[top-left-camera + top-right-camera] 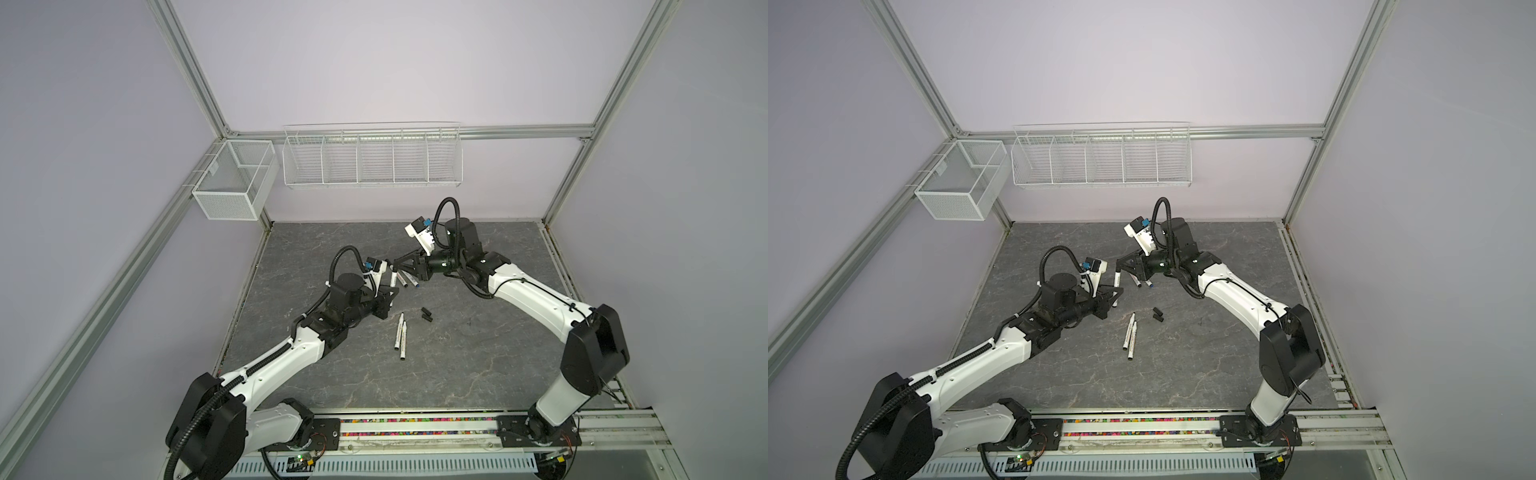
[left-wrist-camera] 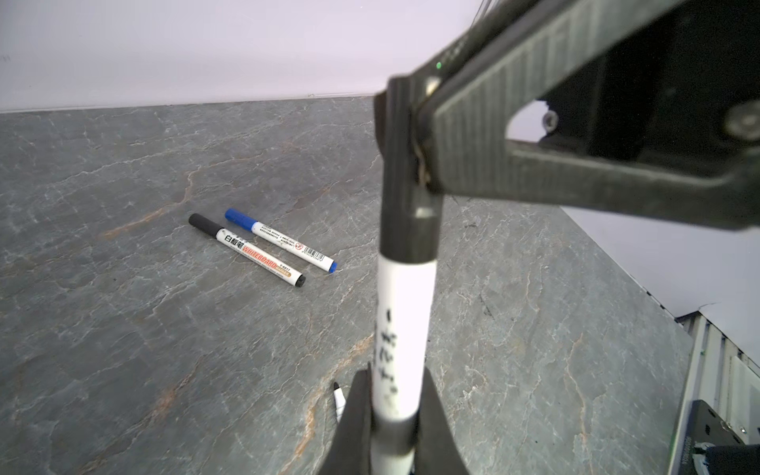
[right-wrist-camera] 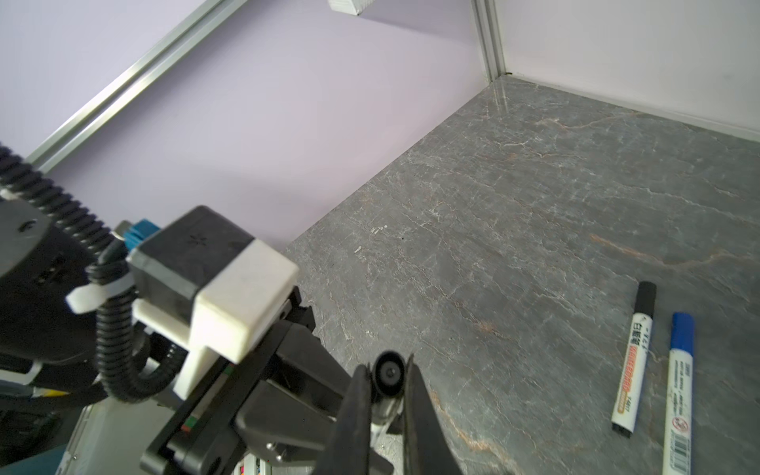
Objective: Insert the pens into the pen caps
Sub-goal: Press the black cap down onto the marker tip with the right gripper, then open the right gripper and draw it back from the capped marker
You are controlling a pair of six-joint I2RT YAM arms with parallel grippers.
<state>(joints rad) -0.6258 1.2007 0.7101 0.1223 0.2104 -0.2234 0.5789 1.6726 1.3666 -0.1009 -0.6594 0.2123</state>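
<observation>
My left gripper (image 2: 395, 397) is clamped on the lower barrel of the held pen (image 2: 405, 329). The pen rises steeply out of the fingers, its top end leaning toward the back wall (image 1: 374, 83). That end wears a black cap (image 2: 407, 197), and my right gripper (image 3: 388, 372) is closed on the cap from the side. Both tools therefore grip the one pen at opposite ends, above the middle of the table (image 1: 478, 353). I can't tell whether the cap is pushed fully home. The right wrist view looks straight at the cap's closed end, a round disc between the two fingers, which nothing else gives me. The left wrist view gives the long side of the barrel with its dark lettering. In both top views the pen is small and half hidden by the tools. Just beside it a black-capped pen (image 2: 246, 249) and a blue-capped pen (image 2: 283, 240) lie flat, nearly parallel, caps toward the far side. Only the top views properly show the two uncapped pens (image 1: 399, 332) lying alongside each other nearer me, long axes running near to far. The two loose caps (image 1: 424, 311) sit just to their right.
</observation>
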